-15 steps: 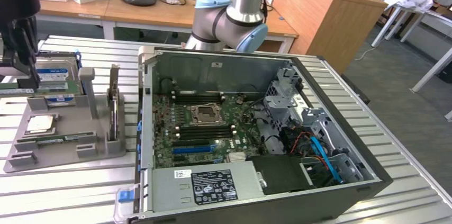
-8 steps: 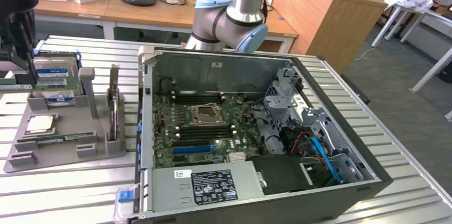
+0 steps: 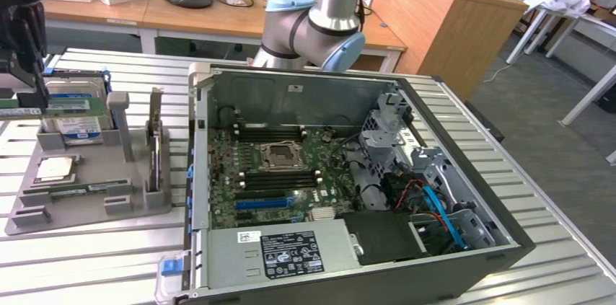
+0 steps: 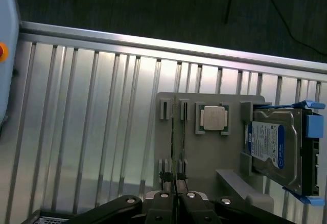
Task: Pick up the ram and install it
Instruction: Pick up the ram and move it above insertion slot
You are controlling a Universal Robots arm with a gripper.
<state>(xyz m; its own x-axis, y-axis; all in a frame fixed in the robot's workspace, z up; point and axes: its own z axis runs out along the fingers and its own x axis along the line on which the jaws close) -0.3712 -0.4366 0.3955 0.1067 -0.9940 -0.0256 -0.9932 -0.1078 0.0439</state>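
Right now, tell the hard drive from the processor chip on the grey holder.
The hard drive is large and boxy; the processor chip is small and square. The hard drive bears a blue-white label; the processor chip is plain silver. Both sit on the grey holder.

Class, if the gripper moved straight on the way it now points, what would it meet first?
Probably the grey holder tray, at its narrow slots directly ahead of the gripper, which is shut on the ram; the gap between them is unclear.
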